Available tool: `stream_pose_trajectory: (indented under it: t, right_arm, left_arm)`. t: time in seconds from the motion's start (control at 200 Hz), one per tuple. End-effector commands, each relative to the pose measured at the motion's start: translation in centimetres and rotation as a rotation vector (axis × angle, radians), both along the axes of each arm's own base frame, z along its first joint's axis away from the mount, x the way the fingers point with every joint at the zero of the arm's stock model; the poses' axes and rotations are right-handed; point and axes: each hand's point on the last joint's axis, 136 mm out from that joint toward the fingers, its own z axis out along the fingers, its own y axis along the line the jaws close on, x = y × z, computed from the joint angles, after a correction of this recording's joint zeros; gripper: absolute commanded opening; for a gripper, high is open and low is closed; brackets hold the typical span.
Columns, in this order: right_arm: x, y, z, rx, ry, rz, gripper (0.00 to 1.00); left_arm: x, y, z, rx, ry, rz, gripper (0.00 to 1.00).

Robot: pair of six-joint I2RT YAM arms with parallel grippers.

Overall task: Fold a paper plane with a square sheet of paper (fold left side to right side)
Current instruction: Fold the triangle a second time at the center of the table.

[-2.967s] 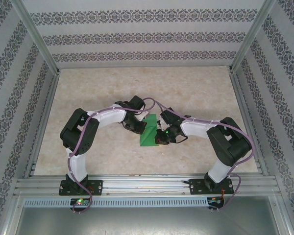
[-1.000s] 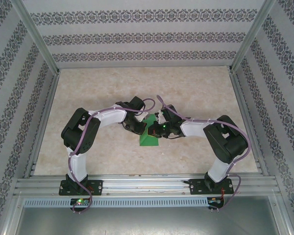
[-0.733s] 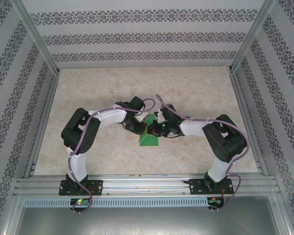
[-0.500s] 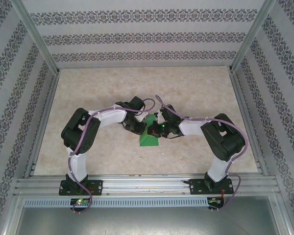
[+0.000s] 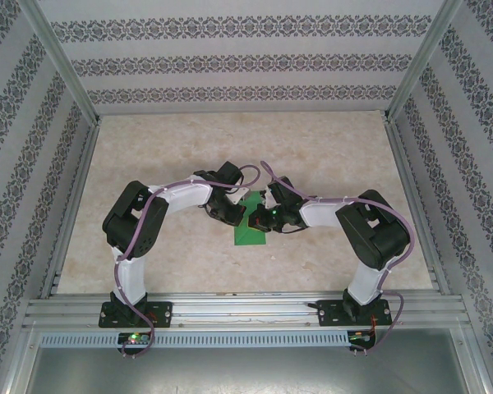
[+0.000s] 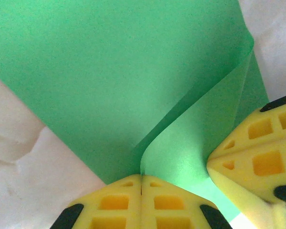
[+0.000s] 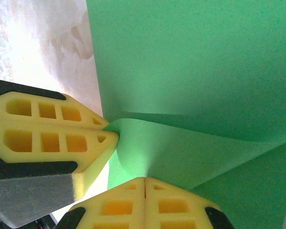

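At the middle of the desk [image 5: 189, 156] the square sheet of paper [image 5: 251, 233] lies partly folded, a flap raised; left claw [image 6: 141, 183] and right claw [image 7: 144, 183] each pinch that flap's edge, side by side; it looks thin, limp and easily creased, so grip edges near corners, lightly.

A pale beige marbled tabletop [image 5: 312, 148] fills the floor of the booth, its blotchy surface bright in the close wrist views [image 6: 19, 157] [image 7: 47, 47]. White walls with bands of dark floral wallpaper [image 5: 246, 61] stand on three sides. Silver aluminium posts [image 5: 62, 61] rise at the far corners. A silver aluminium rail [image 5: 246, 310] crosses the near edge, with a white slotted strip [image 5: 246, 338] just beside it and a dull grey metal sheet [image 5: 246, 369] nearest me.
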Motion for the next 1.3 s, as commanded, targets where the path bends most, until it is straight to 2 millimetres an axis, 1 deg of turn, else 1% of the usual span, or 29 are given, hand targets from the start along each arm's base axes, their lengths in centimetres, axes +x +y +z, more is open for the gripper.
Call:
stream_pose_trajectory:
  t: [0.0,0.29,0.385,0.475,0.555,0.605,0.685,0.779,0.864,0.979,1.039,1.099,1.184,1.294]
  right_arm:
    - [-0.4,-0.4,-1.0,-0.045,0.021,-0.002,0.0]
    - [-1.2,-1.2,-2.0,-0.079,0.061,-0.019,0.0]
    - [-1.4,-1.5,-2.4,-0.098,0.083,-0.03,0.0]
    - [-1.8,-1.9,-2.8,-0.117,0.104,-0.039,0.0]
    - [-2.0,-2.2,-3.1,-0.134,0.12,-0.049,0.0]
    - [-2.1,-2.4,-3.2,-0.14,0.127,-0.054,0.0]
    - [-2.1,-2.4,-3.4,-0.141,0.134,-0.056,0.0]
    - [-2.2,-2.4,-3.4,-0.141,0.137,-0.058,0.0]
    - [-2.2,-2.4,-3.4,-0.138,0.139,-0.061,0.0]
    - [-2.1,-2.3,-3.2,-0.129,0.137,-0.063,0.0]
    - [-2.0,-2.3,-3.1,-0.124,0.137,-0.065,0.0]
    - [-2.0,-2.3,-3.1,-0.122,0.136,-0.065,0.0]
    - [-2.0,-2.3,-3.1,-0.122,0.137,-0.066,0.0]
    - [-2.1,-2.3,-3.2,-0.12,0.14,-0.064,0.0]
  left_arm:
    - [-0.6,1.2,-1.5,0.049,0.021,-0.008,0.01]
    - [-0.1,1.0,-1.4,0.048,0.012,0.004,0.01]
    - [0.2,0.8,-1.1,0.042,0.004,0.013,0.04]
    - [0.7,0.4,-0.5,0.022,-0.007,0.023,0.06]
    - [1.2,-0.1,0.6,-0.003,-0.026,0.034,0.09]
    - [1.6,-0.5,1.4,-0.022,-0.041,0.039,0.15]
    - [2.2,-0.8,2.9,-0.046,-0.068,0.052,0.19]
    - [2.7,-0.6,4.6,-0.05,-0.11,0.069,0.28]
    - [2.8,0.1,6.1,-0.042,-0.14,0.091,0.32]
    - [1.7,0.8,7.6,-0.046,-0.137,0.109,0.31]
    - [0.7,0.9,8.2,-0.07,-0.115,0.122,0.28]
    - [-0.6,0.9,8.3,-0.104,-0.078,0.132,0.24]
    - [-2.6,0.3,8.2,-0.171,-0.015,0.152,0.19]
    - [-4.9,-1.4,7.9,-0.282,0.095,0.174,0.16]
